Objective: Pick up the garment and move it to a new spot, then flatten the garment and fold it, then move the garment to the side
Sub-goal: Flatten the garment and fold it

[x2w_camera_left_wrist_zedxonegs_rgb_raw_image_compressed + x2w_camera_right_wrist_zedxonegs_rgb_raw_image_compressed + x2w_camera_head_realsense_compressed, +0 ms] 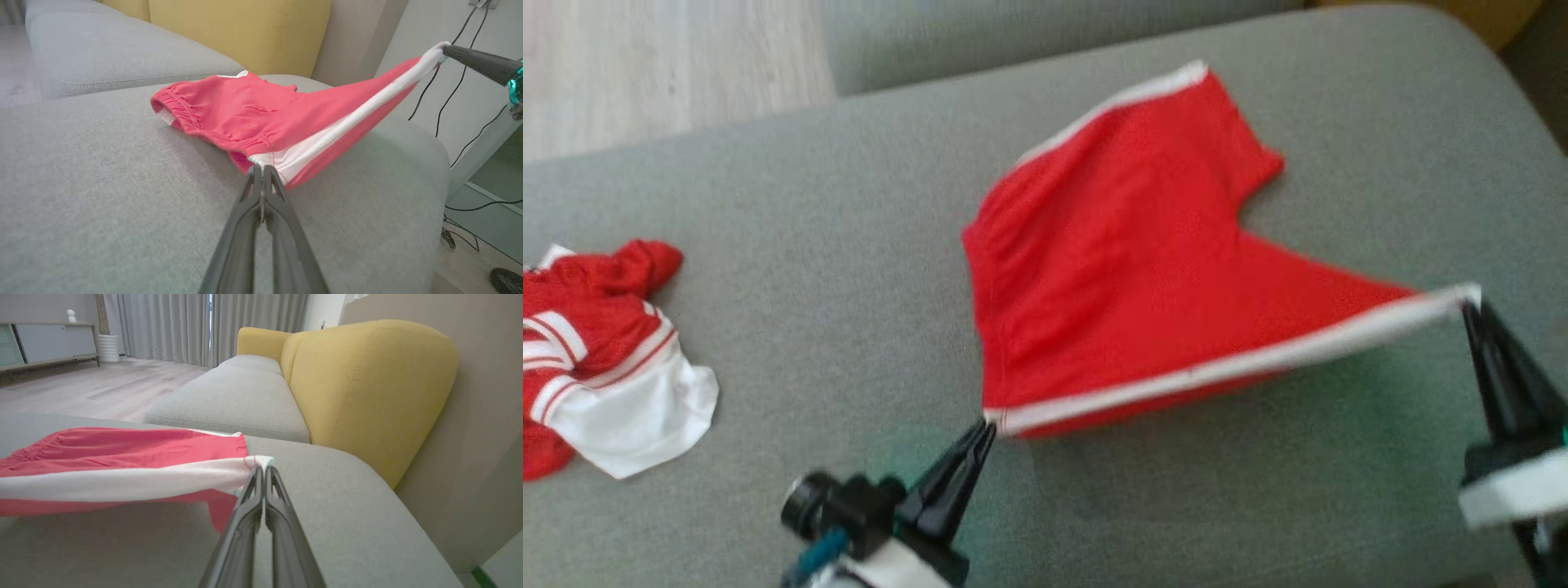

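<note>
- Red shorts point(1111, 269) with a gathered elastic waistband lie partly on the grey woven sofa cushion point(809, 343).
- The slim dark left pincer point(990, 426) pinches the waistband end of the white stripe; the right pincer point(1470, 304) pinches its hem end, lifted and taut.
- A crumpled red-and-white jersey point(596, 351) lies well apart.

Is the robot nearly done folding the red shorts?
Not yet. Grabbing is done: the left gripper and right gripper each pinch one end of the shorts' white-striped edge, stretching it above the grey cushion. Flattening, folding and moving aside are left.
</note>
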